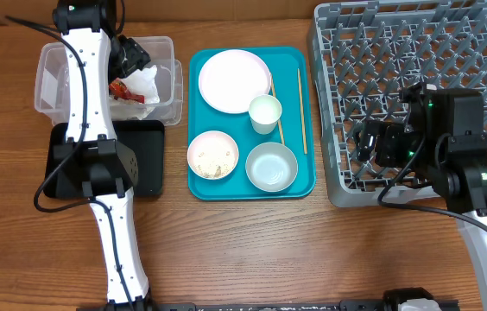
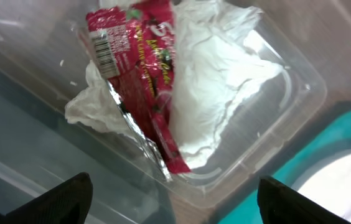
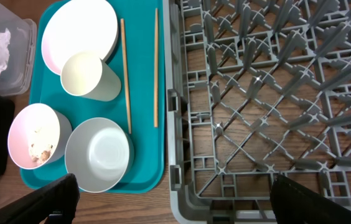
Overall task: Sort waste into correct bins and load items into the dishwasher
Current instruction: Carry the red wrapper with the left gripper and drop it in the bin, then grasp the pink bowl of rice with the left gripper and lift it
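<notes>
Black flat tray (image 1: 148,160) sits nearest on L side, partly under L arm. Beside it, teal tray (image 1: 226,190) holds dish (image 1: 213,155) w/ rice scraps (image 3: 38,148) & bowl (image 1: 271,167) up front, then cup (image 1: 264,113), two chopsticks (image 1: 300,111), plate (image 1: 233,80) at back. R gripper (image 3: 175,199) hovers over grey rack (image 1: 347,52), jaws spread wide, nothing betw them. Farthest, L gripper (image 2: 175,205) hangs above clear tub (image 2: 300,93), jaws wide apart, gripping nothing; red wrapper (image 2: 144,81) lies on napkin (image 2: 219,93) inside tub
</notes>
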Robot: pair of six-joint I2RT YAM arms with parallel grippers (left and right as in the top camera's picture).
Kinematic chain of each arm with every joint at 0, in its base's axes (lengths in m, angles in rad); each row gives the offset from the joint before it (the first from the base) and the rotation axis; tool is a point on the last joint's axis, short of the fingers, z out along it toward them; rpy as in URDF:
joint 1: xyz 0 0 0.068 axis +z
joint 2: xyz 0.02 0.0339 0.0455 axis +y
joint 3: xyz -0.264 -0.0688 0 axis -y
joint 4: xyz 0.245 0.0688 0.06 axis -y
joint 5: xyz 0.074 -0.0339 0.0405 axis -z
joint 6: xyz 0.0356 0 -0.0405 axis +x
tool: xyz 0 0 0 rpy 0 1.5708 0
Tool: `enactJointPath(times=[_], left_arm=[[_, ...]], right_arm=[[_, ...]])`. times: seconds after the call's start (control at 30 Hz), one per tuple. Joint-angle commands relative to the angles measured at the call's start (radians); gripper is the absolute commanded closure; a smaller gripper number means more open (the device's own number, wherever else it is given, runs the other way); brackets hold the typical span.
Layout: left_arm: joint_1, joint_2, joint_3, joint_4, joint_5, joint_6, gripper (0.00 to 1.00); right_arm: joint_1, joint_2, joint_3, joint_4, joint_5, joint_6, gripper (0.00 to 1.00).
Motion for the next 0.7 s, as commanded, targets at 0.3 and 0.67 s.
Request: enactJointPath(times=[0.3, 0.67], left_arm=[[-0.039, -0.233, 0.062, -0.078, 0.274, 0.307, 0.0], [-0.219, -0.464, -0.155, -0.078, 0.317, 0.372, 0.0]], right_arm=[[-0.002, -0.001, 0.025, 0.021, -0.014, 0.001, 0.0], [-0.002, -0.001, 0.025, 0.01, -0.02, 0.0, 0.0]])
